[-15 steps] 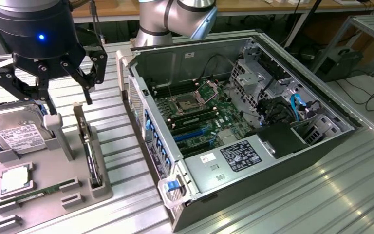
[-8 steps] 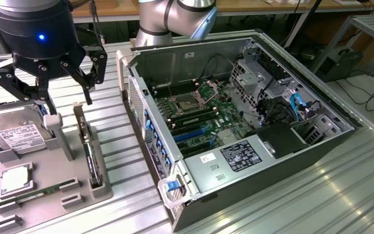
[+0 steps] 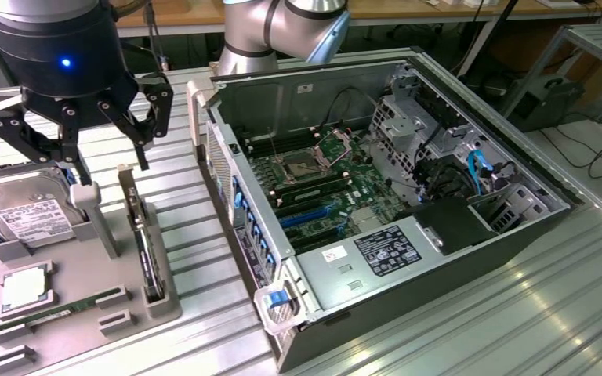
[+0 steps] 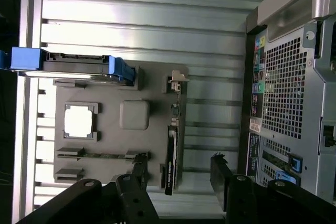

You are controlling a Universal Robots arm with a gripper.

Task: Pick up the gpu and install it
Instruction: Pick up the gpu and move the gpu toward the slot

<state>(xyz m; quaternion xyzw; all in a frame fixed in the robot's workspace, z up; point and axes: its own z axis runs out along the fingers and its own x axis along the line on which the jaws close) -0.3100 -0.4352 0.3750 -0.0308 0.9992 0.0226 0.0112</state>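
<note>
Entry, as logged from my remote console: arm (image 3: 251,35), smooth silver-grey tubular segments with rounded joint housings. Gripper (image 3: 110,166), a glossy black cylindrical body, broad and plain, carrying one small blue light (image 3: 66,61) on its face. Fingers (image 3: 139,117), matt black, each built from jointed link bars. In my wrist view I note round pivot pins (image 4: 90,184) set into the black finger links.

So here's the gpu (image 3: 146,249) as we see it: it's standing upright on its long edge in a slot of the grey holder tray (image 3: 81,274), so it mostly reads as a thin dark strip. In the wrist view we can spot its silver bracket (image 4: 178,77) at one end. It sits on the tray's side nearest the open PC case (image 3: 280,98).
</note>
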